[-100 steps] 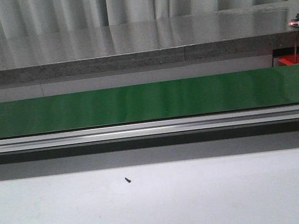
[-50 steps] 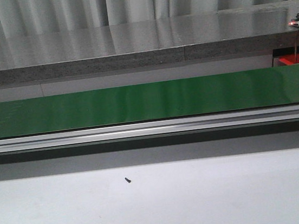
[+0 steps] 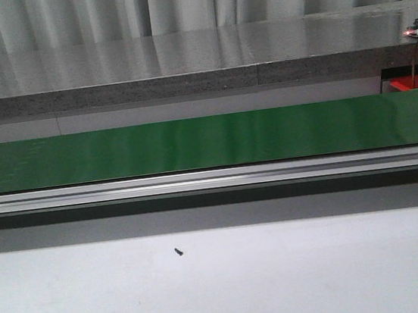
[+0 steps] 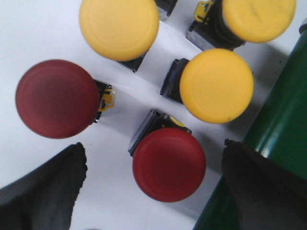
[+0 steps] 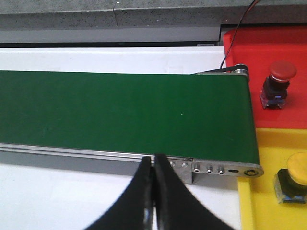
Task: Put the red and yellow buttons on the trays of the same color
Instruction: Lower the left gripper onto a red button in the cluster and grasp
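Observation:
In the left wrist view, several buttons stand on the white table. One red button (image 4: 169, 164) lies between the spread fingers of my open left gripper (image 4: 154, 152), untouched. Another red button (image 4: 56, 105) and three yellow buttons (image 4: 119, 28) (image 4: 217, 85) (image 4: 259, 18) stand around it. In the right wrist view, my right gripper (image 5: 153, 160) is shut on nothing, near the belt's end. Beyond it a red tray (image 5: 249, 45) holds a red button (image 5: 279, 79), and a yellow tray (image 5: 261, 201) holds a yellow button (image 5: 295, 178). Neither gripper shows in the front view.
A green conveyor belt (image 3: 207, 141) on an aluminium rail (image 3: 212, 179) runs across the table; its edge (image 4: 283, 120) lies right beside the left gripper. A small black screw (image 3: 179, 251) lies on the white table. A grey counter (image 3: 182, 60) stands behind.

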Controlling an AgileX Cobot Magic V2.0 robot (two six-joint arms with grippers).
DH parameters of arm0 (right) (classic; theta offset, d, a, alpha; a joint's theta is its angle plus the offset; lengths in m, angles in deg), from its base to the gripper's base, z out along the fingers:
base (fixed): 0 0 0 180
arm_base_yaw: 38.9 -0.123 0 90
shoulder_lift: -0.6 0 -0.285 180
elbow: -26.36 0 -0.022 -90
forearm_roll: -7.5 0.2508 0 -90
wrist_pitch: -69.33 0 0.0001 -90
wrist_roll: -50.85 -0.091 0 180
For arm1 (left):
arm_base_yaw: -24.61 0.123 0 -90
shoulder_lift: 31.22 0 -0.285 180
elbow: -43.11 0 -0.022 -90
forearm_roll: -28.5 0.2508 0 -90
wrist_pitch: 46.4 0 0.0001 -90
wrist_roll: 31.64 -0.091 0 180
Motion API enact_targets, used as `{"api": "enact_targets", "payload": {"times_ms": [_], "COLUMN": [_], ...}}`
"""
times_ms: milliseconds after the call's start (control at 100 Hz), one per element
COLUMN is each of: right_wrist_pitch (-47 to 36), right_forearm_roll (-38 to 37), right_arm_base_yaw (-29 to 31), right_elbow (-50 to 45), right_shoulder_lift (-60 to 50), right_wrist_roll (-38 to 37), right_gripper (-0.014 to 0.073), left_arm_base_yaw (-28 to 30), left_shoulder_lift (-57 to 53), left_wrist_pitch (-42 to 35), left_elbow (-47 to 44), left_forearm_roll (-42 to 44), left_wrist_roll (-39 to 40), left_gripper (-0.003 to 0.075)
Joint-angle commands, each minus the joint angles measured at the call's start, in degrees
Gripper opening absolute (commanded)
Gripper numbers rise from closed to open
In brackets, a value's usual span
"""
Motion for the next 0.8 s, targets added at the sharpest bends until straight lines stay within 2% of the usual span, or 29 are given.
{"api": "enact_targets", "payload": {"times_ms": [0,310,380,570,650,790], "right_wrist_pitch": [-3.9,-3.9,-3.8,-3.9,-3.9,-3.9], "right_forearm_roll": [-0.3,-0.3,-0.3,-0.3,-0.3,-0.3], "right_arm_base_yaw": [-0.1,-0.1,-0.1,-0.1,-0.1,-0.1], "right_elbow": [1.6,1.6,1.6,1.6,1.6,1.6], "right_shoulder_lift": [0.0,0.0,0.0,0.0,0.0,0.0], "right_wrist_roll": [0.2,0.2,0.2,0.2,0.2,0.2], "right_gripper": [-0.0066,-0.0066,-0.0066,-0.0066,-0.0066,-0.0066], "left_arm_base_yaw": [-0.1,-0.1,-0.1,-0.1,-0.1,-0.1], "left_shoulder_lift": [-1.9,-0.1,0.0,0.0,0.0,-1.4], "left_wrist_pitch": [-1.9,-2.5,-2.9,-3.2,-3.3,-2.5], "left_elbow": [1.9,1.9,1.9,1.9,1.9,1.9], "left_forearm_roll": [-1.1,-1.1,-1.1,-1.1,-1.1,-0.9], "left_wrist_roll": [0.0,0.0,-0.1,-0.7,-1.0,-1.0], "left_gripper": [0.0547,0.0459,0.0394,0.0150,0.0106,0.0100]}}
